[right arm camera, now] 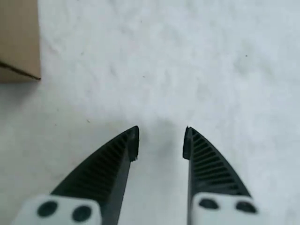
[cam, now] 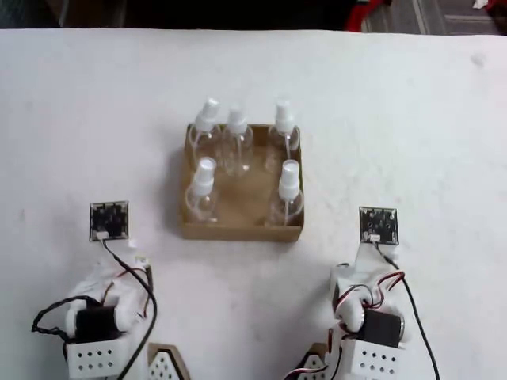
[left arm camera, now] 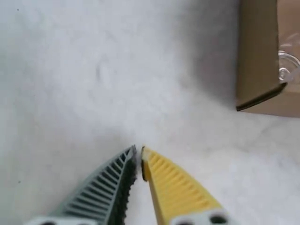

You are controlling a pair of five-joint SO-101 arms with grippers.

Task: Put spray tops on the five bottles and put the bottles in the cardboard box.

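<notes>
Our left gripper [left arm camera: 138, 154], jaws together, and right gripper [right arm camera: 161, 140], jaws apart, hang empty; five spray-topped bottles [cam: 237, 142] stand in the cardboard box [cam: 238, 232], so we judge the task done.

Robotics lab or test bench, judging by rig. Counter [cam: 412, 119] under plain white covering. Left arm [cam: 95, 336] and right arm [cam: 371, 340] side by side at near edge: small white perforated housings, black motors exposed, loose red and black wires [cam: 144, 297] trailing. Left circuit board [cam: 109, 220] and right circuit board [cam: 379, 225] bare, uncased, facing up
</notes>
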